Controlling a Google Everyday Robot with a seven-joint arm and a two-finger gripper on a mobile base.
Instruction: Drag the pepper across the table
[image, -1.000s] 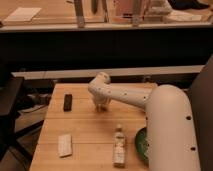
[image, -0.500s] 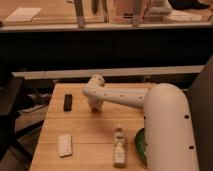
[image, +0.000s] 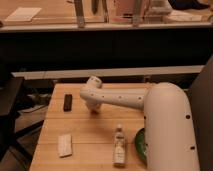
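- While the claw is held tip-down on the surface, just right of the black bar, its fingers are drawn fully together.
- The pepper is not to be made out. It is judged to be hidden directly under the claw tip, so neither an offset nor a long axis can be given.
- Whether it is pinched or only pinned cannot be told.
- One arm alone is fitted, stretched in from the right, so any drag would be made by it.
- Against the earlier frames, the claw has been carried slightly leftward, nearer the black bar. The bottle and white packet are left unmoved.
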